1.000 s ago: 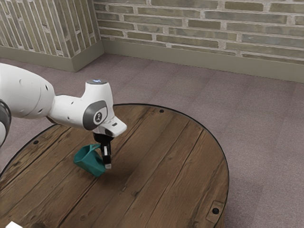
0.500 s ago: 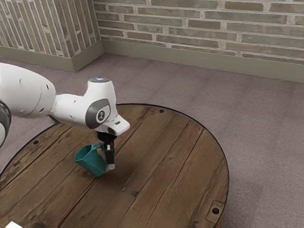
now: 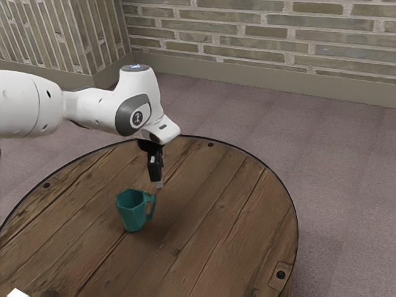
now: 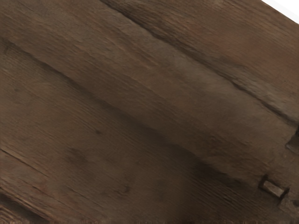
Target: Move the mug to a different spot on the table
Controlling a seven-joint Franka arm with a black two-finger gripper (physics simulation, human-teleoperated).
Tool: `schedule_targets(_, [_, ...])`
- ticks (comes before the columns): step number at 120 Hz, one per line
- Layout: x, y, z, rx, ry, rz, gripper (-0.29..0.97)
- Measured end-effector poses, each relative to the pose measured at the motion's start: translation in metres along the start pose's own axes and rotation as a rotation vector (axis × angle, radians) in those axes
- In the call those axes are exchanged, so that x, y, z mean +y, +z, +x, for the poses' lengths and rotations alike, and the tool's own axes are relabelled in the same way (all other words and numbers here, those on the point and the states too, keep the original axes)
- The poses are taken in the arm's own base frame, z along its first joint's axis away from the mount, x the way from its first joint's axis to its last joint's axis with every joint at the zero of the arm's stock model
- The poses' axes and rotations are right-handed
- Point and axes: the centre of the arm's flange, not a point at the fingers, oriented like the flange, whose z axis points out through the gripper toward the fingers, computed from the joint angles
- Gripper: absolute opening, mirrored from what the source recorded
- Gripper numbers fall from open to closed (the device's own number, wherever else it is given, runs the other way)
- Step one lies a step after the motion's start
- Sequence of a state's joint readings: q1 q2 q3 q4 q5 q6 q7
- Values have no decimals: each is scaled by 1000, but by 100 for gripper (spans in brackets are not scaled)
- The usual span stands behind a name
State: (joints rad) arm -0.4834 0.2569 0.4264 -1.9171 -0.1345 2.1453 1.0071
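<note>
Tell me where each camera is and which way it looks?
Exterior view: sits beside the arm, above the table, looking down across it toward the brick wall; shows the white arm and the gripper raised near the teal mug.
Wrist view: rides at the gripper, looking down at the table's planks; a dark sliver at one edge may be part of the gripper, I cannot tell.
Shared: the wooden table top.

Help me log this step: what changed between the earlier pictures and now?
The gripper let go of the mug and rose, up and toward the exterior view's right; it now hangs above the mug's handle side. The mug, tilted before, now stands upright on the table, slightly further toward the right. The table itself is unchanged.
</note>
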Motion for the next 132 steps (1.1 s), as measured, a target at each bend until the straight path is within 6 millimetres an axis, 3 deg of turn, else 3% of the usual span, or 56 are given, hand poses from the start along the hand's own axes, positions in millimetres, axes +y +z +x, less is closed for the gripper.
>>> schedule_targets(108, [2, -3, -4, -14, -10, -22, 68])
schedule_targets(114, [-3, -21, -4, -9, -34, -22, 68])
schedule_targets(123, [-7, -79, 14, 4, -51, 14, 68])
schedule_targets(132, [0, -129, 28, 1, -68, 37, 68])
